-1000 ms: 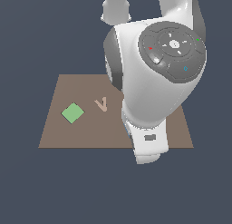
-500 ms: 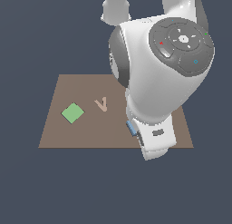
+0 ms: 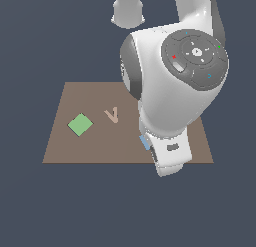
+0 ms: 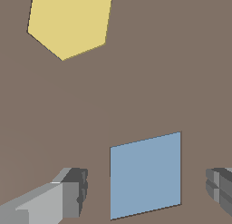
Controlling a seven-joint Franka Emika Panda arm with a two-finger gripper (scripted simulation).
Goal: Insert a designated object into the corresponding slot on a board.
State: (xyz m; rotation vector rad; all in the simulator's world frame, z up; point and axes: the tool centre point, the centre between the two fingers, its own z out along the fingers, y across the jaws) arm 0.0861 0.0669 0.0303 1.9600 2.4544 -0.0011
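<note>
The light-blue square tile (image 4: 145, 175) lies flat in the brown board (image 4: 158, 82). In the wrist view it sits between my two grey fingertips. My gripper (image 4: 147, 191) is open, with a gap on each side of the tile, so neither finger touches it. In the exterior view only a sliver of the tile (image 3: 144, 141) peeks out beside my arm near the board's (image 3: 90, 146) front edge. My gripper itself is hidden there behind the arm's bulk. The slot is in the wrist view, filled by the tile.
A yellow hexagon (image 4: 69, 22) lies on the board a short way from the tile. A green square (image 3: 80, 124) turned like a diamond sits toward the exterior view's left, with a tan V shape (image 3: 113, 115) beside it. The white arm (image 3: 175, 86) covers the board's right half.
The arm's wrist has turned and shifted slightly to the exterior view's right. A sliver of the blue tile has come into sight beside it.
</note>
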